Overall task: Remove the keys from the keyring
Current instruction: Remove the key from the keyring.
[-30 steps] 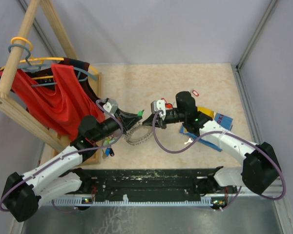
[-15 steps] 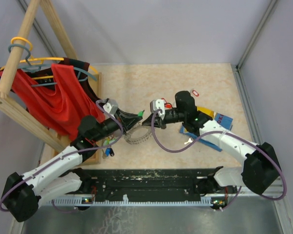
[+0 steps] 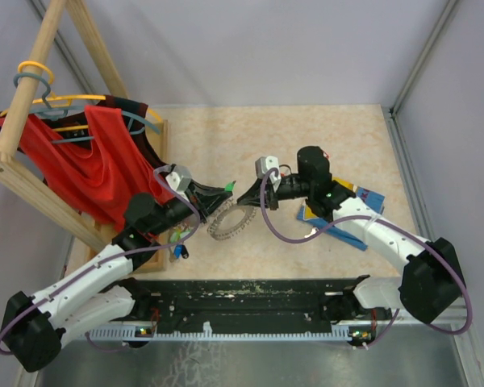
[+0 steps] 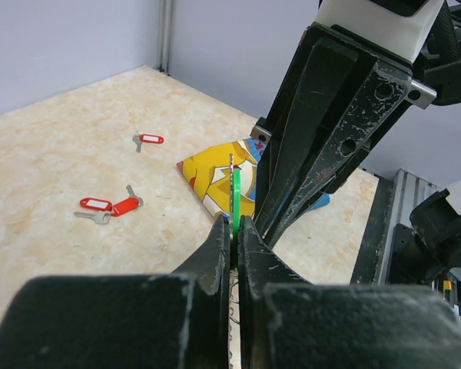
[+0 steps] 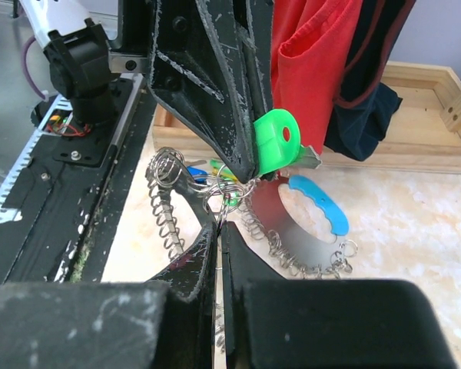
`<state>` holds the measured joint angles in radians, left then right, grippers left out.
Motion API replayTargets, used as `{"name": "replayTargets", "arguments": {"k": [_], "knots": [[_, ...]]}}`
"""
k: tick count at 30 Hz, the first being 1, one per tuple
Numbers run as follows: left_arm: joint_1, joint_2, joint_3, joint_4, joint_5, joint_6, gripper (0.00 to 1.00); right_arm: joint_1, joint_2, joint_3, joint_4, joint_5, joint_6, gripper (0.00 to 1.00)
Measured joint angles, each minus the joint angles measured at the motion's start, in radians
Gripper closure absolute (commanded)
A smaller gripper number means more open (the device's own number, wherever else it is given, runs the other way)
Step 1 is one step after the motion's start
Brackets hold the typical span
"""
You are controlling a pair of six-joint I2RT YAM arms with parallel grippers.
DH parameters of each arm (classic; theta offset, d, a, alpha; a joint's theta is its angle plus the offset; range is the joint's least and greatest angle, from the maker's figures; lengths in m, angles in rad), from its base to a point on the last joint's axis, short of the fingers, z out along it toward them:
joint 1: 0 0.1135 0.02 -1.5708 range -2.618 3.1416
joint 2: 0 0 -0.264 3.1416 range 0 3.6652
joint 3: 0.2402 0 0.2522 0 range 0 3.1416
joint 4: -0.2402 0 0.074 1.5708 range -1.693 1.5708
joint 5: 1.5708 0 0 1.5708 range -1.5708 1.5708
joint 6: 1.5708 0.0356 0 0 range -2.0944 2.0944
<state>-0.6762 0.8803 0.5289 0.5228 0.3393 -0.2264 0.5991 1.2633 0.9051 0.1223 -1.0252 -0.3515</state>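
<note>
The keyring, a grey ring fringed with small silver loops, hangs between my two grippers at the table's middle. My left gripper is shut on a green-tagged key; in the left wrist view the green tag stands edge-on between the shut jaws of the left gripper. My right gripper faces it, tip to tip. In the right wrist view the right gripper is shut on a silver loop of the keyring, just below the green key. Red-tagged keys lie loose on the table.
A wooden rack with red cloth stands at the left. A blue and yellow packet lies under the right arm. Several coloured tagged keys lie by the left arm. Another red key lies farther back.
Both arms have shifted slightly: the left wrist drew back left, the right wrist moved up and right. The keyring now hangs more open between them.
</note>
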Motion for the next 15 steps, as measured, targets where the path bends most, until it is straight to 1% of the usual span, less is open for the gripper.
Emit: {"name": "replayTargets", "arguments": {"k": [4, 9, 11, 15], "knots": [[0.000, 0.000, 0.000, 0.007, 0.010, 0.000, 1.00, 0.000, 0.000, -0.002, 0.012, -0.026, 0.017, 1.00], [0.000, 0.002, 0.000, 0.047, 0.053, -0.001, 1.00, 0.000, 0.000, -0.014, 0.052, -0.044, 0.054, 0.82], [0.000, 0.010, 0.002, 0.061, 0.068, -0.002, 1.00, 0.000, 0.000, -0.024, 0.076, -0.050, 0.076, 0.79], [0.005, 0.021, 0.009, 0.068, 0.093, -0.005, 1.00, 0.000, 0.002, -0.051, 0.121, -0.058, 0.118, 0.79]]}}
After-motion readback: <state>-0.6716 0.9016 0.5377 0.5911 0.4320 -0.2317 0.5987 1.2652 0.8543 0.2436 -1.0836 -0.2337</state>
